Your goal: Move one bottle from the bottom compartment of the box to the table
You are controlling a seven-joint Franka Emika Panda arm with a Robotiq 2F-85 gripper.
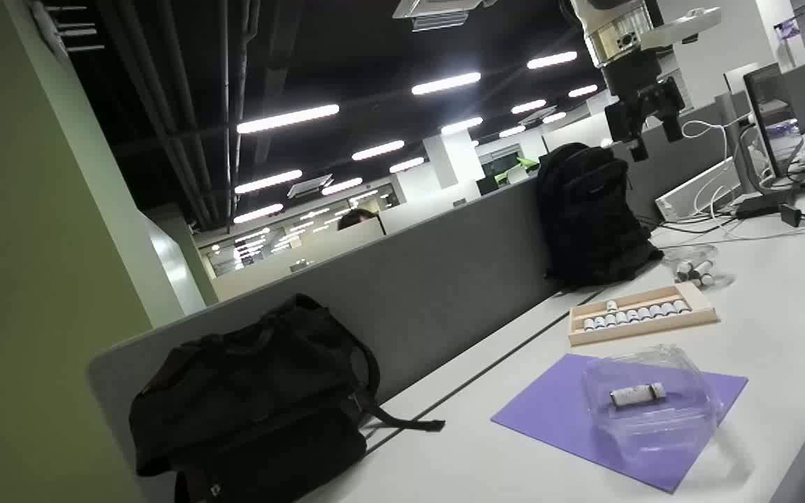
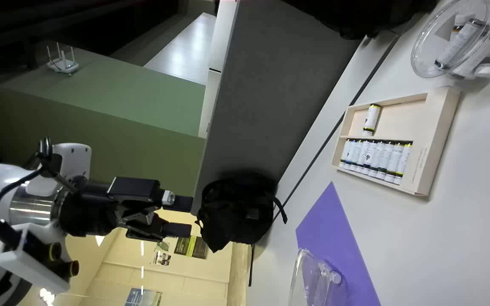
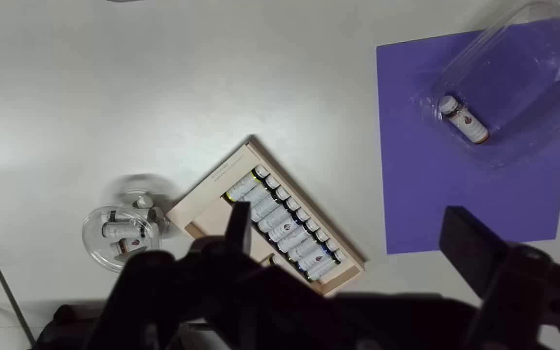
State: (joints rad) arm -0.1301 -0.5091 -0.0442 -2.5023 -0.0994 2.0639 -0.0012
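Note:
The box is a pale, low wooden tray on the white table; it also shows in an exterior view and the wrist view. One compartment holds a packed row of several white-labelled bottles, also seen in the wrist view. The other compartment holds a single bottle, mostly hidden by a finger in the wrist view. My gripper is open and empty, high above the table. Its fingers are spread wide in the wrist view, one finger overlapping the box.
A purple mat carries a clear plastic container with one bottle in it. A clear round container with several bottles stands beside the box. Two black backpacks rest against the grey partition.

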